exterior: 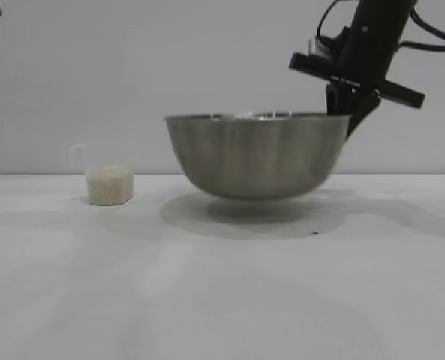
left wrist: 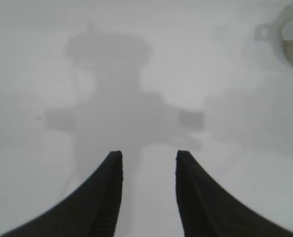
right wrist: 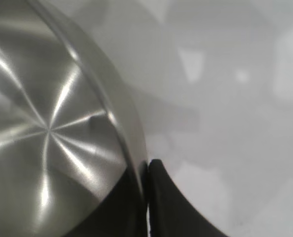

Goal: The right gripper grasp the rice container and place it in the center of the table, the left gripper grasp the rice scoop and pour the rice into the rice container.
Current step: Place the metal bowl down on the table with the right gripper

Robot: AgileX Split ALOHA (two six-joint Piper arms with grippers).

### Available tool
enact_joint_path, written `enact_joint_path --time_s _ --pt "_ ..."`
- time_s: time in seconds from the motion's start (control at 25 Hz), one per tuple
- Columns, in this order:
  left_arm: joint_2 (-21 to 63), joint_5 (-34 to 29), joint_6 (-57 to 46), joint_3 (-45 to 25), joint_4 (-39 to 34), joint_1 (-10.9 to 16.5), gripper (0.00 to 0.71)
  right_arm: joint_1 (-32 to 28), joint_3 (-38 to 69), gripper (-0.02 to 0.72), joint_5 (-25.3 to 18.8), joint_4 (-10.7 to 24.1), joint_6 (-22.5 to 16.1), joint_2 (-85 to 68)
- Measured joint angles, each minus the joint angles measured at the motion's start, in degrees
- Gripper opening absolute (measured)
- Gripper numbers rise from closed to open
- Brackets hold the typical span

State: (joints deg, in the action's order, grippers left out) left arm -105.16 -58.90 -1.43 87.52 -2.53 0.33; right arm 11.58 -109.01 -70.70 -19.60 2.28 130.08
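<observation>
Here the right gripper point(exterior: 347, 112) is clamped on the rim of the steel bowl point(exterior: 257, 154), one finger inside and one outside, holding the bowl just above the white table point(exterior: 222, 300). The small plastic cup point(exterior: 109, 180) of rice point(exterior: 109, 187) stands left of the bowl, apart from it. The left gripper point(left wrist: 148, 163) hangs over bare table, fingers apart and holding nothing.

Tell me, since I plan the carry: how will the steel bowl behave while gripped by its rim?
The steel bowl probably stays rigid; it looks like brushed metal. Its smooth thin rim, pinched by the right tool on one side only, may slip or let the bowl swing. With its rounded underside and small base, it could rock when set on the table.
</observation>
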Motion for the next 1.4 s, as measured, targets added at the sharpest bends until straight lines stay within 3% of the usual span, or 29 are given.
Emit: enact_joint_path --time_s 0.4,0.76,1.4 --pt "0.00 0.31 0.00 0.00 0.00 0.00 0.272 0.54 0.62 0.000 0.60 -0.43 1.56 -0.09" --pt "0.00 0.40 0.00 0.00 0.00 0.00 0.272 1.61 0.62 0.000 5.01 -2.63 1.59 0.45" --pt "0.00 0.40 0.00 0.00 0.00 0.00 0.272 1.61 0.62 0.000 5.47 -3.88 1.47 1.97"
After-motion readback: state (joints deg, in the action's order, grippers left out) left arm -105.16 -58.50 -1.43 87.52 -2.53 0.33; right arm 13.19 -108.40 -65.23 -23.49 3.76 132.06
